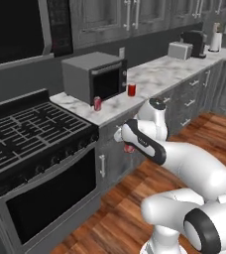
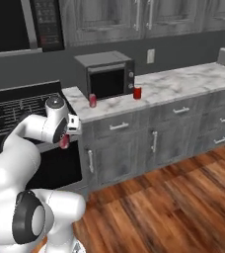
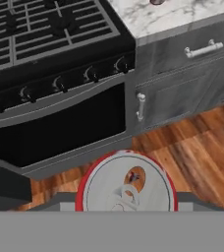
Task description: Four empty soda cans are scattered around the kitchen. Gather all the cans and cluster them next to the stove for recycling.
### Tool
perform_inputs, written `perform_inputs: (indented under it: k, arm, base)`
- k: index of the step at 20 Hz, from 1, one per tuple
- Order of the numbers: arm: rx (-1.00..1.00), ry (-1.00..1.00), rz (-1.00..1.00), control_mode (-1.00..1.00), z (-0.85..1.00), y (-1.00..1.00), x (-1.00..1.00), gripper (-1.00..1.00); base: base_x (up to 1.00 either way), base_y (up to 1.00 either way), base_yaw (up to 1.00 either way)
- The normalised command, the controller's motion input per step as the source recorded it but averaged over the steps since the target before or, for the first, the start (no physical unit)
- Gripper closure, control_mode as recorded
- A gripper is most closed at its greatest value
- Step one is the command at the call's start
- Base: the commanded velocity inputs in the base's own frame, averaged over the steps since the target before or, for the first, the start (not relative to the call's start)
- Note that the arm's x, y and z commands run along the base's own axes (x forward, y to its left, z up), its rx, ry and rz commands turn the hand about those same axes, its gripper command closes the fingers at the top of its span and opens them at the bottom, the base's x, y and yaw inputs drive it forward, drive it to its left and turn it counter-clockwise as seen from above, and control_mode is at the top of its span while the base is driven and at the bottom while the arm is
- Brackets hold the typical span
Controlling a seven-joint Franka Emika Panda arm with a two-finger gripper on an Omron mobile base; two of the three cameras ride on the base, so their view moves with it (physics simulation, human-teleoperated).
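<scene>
My claw (image 2: 65, 140) is closed around a red soda can (image 3: 126, 183). In the hand view I look straight down on the can's silver top with its pull tab, and the can sits right between my fingers. I cannot see the finger tips themselves there, because the can covers them. In the right base view the held can shows as a bit of red just under my hand. In the left base view I see a bit of red (image 1: 129, 148) peeking out below my arm.

The claw hangs in the air in front of the cabinets.

The stove (image 3: 60, 59) is just ahead of the claw and a little to one side. Its black grates, its row of knobs and its dark oven door are all close by. The claw is not touching it.

Two more soda cans stand on the marble counter (image 1: 154, 77), beyond the claw. One can (image 1: 97, 103) stands near the stove end of the counter, in front of the grey countertop oven (image 1: 92, 75). The other can (image 1: 131, 90) stands farther along, just past that oven's corner. The two cans are well apart from each other.
</scene>
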Motion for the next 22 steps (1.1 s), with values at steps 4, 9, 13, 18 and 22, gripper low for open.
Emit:
perform_inputs:
  k: [4, 9, 13, 18, 22]
  arm:
    - [0.00, 0.00, 0.00, 1.00, 0.00, 0.00, 0.00, 1.00]
    - [0.00, 0.00, 0.00, 1.00, 0.00, 0.00, 0.00, 1.00]
    - [0.00, 0.00, 0.00, 1.00, 0.00, 0.00, 0.00, 1.00]
    - [0.00, 0.00, 0.00, 1.00, 0.00, 0.00, 0.00, 1.00]
    - [0.00, 0.00, 0.00, 1.00, 0.00, 0.00, 0.00, 1.00]
  base:
    - [0.48, -0.25, 0.34]
    - [0.44, -0.26, 0.37]
    - [0.43, -0.29, 0.33]
    - [0.45, -0.32, 0.28]
    - [0.48, -0.33, 0.22]
